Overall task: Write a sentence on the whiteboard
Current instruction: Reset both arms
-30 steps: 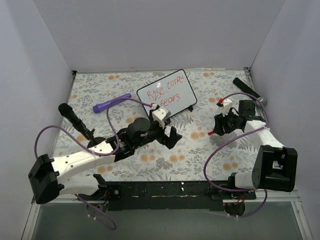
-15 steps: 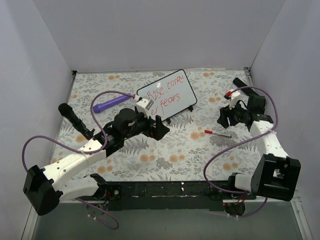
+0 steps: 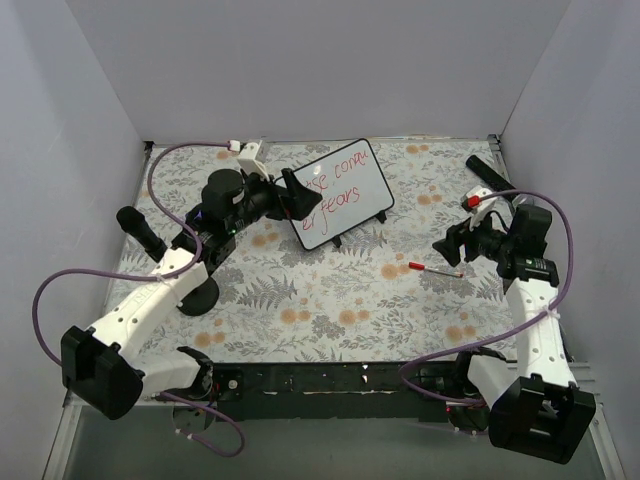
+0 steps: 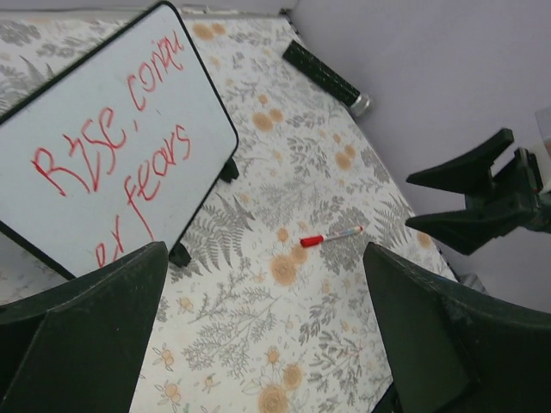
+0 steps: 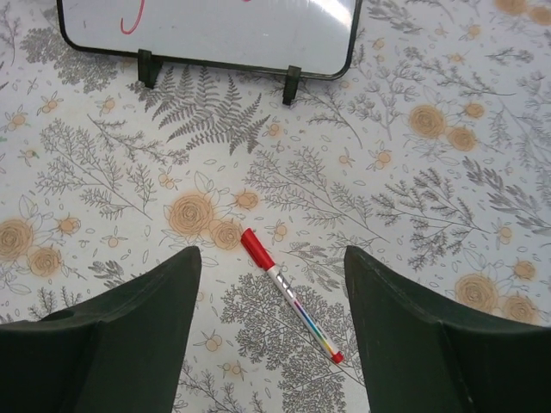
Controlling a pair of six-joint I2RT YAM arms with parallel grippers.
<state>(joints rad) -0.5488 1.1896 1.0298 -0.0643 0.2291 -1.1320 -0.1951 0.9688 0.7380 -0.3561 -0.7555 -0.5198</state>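
floral-print table [image 3: 300, 300] fills my views. left gripper [image 4: 265, 249] is spread, empty; whiteboard [image 4: 112, 103] ahead to its left, sentence [image 4: 120, 151] partly cut off by one finger. right gripper [image 5: 271, 254] spread, empty, marker pen [image 5: 291, 308] lying beneath it.

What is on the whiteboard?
Red handwriting on the whiteboard, in two slanted lines. From above, the left gripper covers the start of the top line.

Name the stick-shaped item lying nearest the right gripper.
The slim red-capped pen, lying just beside the right gripper. The back-right black cylinder and the far-left black cylinder lie farther off.
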